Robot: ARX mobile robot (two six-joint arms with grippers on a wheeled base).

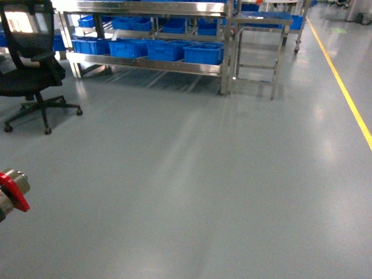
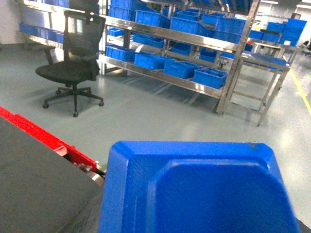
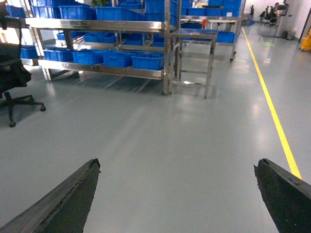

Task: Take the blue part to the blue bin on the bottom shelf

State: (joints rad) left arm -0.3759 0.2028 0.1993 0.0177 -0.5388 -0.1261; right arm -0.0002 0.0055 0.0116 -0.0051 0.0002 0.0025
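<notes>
A smooth grey floor (image 1: 192,192) is spread ahead of the pincer, with pale light reflected across it. A yellow line (image 1: 343,87) is painted along its right side. A black mesh office chair (image 1: 32,64) on castors is seen far ahead to the left. A small steel table (image 1: 258,46) is placed far ahead, right of centre.

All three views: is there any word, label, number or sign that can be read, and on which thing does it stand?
None can be read.
Blue bins on the bottom shelf: no label shows.
Blue part at the left hand: plain, no text.
Green floor mark: too small and blurred to read.
Yellow line: only a stripe.
</notes>
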